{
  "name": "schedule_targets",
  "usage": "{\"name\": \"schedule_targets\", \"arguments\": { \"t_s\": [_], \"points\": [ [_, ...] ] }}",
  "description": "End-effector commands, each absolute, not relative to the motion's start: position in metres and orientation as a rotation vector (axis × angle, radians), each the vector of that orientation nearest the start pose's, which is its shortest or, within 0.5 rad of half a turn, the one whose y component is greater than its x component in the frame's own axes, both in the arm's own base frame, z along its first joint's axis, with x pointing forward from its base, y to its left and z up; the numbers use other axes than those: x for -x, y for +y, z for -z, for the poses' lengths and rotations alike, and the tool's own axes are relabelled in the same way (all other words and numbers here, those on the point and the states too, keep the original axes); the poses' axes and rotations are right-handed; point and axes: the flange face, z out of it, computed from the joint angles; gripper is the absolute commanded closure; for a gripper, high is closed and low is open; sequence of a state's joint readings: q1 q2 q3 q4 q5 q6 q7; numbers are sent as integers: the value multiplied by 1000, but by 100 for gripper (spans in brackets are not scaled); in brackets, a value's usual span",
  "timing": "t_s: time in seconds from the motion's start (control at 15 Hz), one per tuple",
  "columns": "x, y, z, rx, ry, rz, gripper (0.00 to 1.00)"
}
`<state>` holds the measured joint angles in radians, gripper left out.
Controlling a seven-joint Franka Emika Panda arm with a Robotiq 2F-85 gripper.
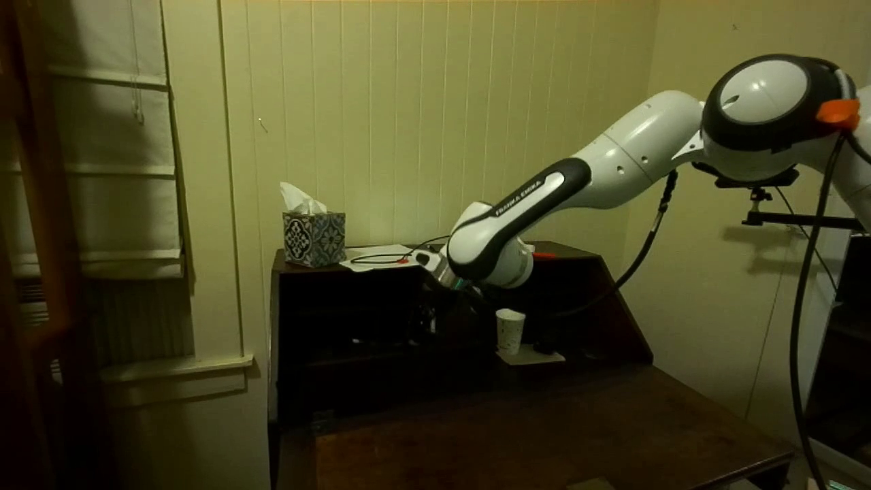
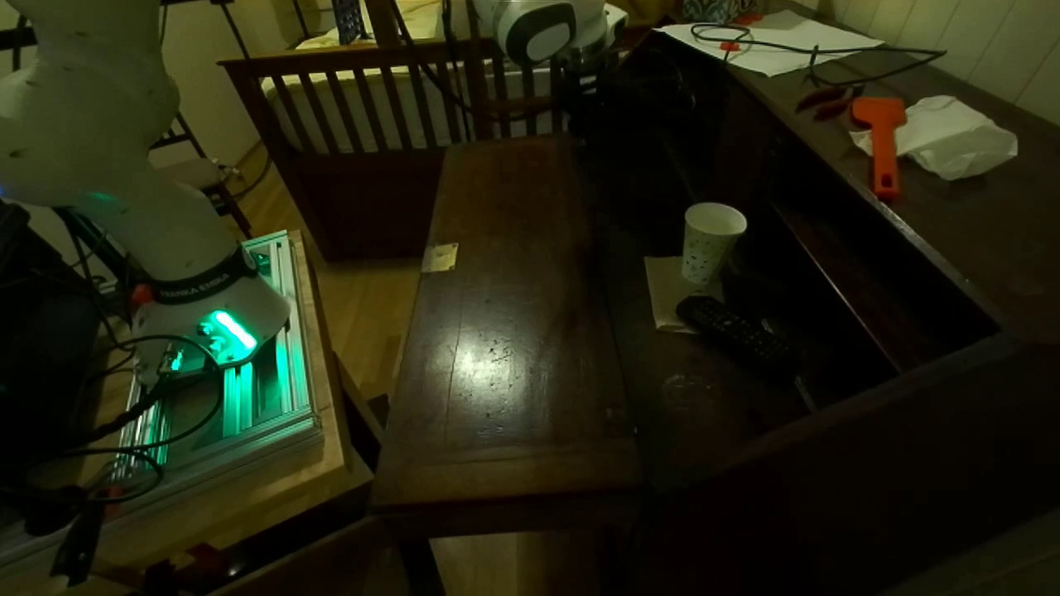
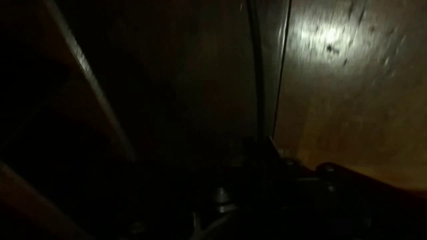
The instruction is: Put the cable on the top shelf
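In the pincer [image 3: 261,143], squeezed closed, is the cable [image 3: 257,66], running out ahead. It is thin, so it could slip or, if pulled fast, tip the cup [image 2: 710,245].

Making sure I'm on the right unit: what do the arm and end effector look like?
The arm is rounded and white, with black joint covers, an orange piece and black cables. White lettering on a black strip reads FRANKA EMIKA. The base carries a green light. The end effector looks dark, with metallic glints; shadow hides its outline.
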<state>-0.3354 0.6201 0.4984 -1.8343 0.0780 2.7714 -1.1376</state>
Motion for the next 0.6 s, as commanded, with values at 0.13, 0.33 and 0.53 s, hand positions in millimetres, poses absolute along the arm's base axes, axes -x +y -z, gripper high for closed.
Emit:
{"name": "schedule_targets", "arguments": {
  "t_s": [0.13,0.33,0.53],
  "points": [
    [-684,80,-425,2423,-1305,1147,96],
    [-682,58,-513,2467,-1277,1401,96],
    [-685,59,-512,2466,-1290,1385,94]
  ]
}}
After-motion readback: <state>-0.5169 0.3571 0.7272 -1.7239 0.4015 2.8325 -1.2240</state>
